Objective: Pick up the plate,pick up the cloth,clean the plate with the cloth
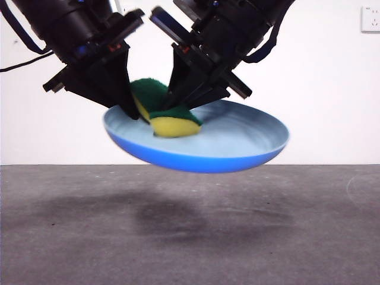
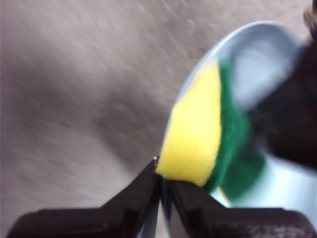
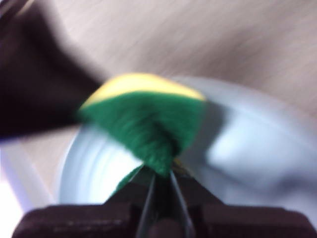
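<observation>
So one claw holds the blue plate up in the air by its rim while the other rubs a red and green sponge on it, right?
Nearly. The sponge is yellow and green, not red and green; the front view shows its yellow foam. The rest holds: the left gripper clamps the plate by its rim, off the table, and the right gripper presses the sponge on it.

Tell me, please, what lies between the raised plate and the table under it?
Nothing: in the front view the plate hangs clear above the grey table, with only the plate's dark shadow on the surface.
</observation>
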Controlling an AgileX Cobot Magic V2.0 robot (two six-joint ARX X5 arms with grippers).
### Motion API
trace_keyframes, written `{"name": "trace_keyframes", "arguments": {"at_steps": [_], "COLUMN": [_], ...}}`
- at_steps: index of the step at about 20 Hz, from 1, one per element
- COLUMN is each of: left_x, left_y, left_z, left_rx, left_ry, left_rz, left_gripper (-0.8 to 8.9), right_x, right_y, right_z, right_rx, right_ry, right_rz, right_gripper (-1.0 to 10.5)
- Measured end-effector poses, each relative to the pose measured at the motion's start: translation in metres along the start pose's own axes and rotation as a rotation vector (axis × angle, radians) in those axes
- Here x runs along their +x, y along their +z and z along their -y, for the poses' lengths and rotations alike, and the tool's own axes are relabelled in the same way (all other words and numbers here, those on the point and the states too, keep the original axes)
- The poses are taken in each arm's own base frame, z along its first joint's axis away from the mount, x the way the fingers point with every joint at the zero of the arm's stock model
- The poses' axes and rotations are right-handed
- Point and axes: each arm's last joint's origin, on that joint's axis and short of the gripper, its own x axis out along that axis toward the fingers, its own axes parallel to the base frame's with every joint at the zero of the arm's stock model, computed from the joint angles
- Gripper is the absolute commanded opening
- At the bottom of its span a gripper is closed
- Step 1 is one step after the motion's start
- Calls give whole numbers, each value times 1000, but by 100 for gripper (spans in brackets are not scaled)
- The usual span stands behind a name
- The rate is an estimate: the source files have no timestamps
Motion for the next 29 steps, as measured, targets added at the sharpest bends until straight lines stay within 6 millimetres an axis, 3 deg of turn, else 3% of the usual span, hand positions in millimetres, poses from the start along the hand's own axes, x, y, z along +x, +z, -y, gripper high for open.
{"name": "trace_keyframes", "arguments": {"at_steps": [4, 6, 15, 16, 18, 19, 24, 26, 29], "left_x": [-2, 4, 65, 71, 78, 80, 74, 56, 12], "left_y": [3, 5, -7, -9, -11, -12, -6, 2, 16], "left_z": [-10, -23, -74, -78, -83, -85, -82, -72, -47], "left_rx": [76, 63, -30, -35, -48, -45, -41, -46, -17], "left_ry": [333, 362, 411, 412, 419, 429, 409, 359, 286], "left_rz": [34, 25, -143, -156, -167, -168, -121, -55, 93], "left_gripper": [-8, -8, 1, 26, 230, 305, 316, 316, 316], "right_x": [-18, -41, -122, -129, -141, -144, -138, -125, -96], "right_y": [-10, -9, -12, -13, -15, -15, -12, -8, -6], "right_z": [-3, -10, -30, -32, -35, -35, -27, -17, 9], "right_rx": [36, 26, -12, -13, -15, -14, 4, 31, 107], "right_ry": [-59, -109, -315, -333, -371, -394, -596, -616, -634], "right_rz": [-87, -50, 143, 163, 199, 211, 222, 195, 107], "right_gripper": [-12, -12, -12, -12, -12, -12, -12, -12, -12]}}
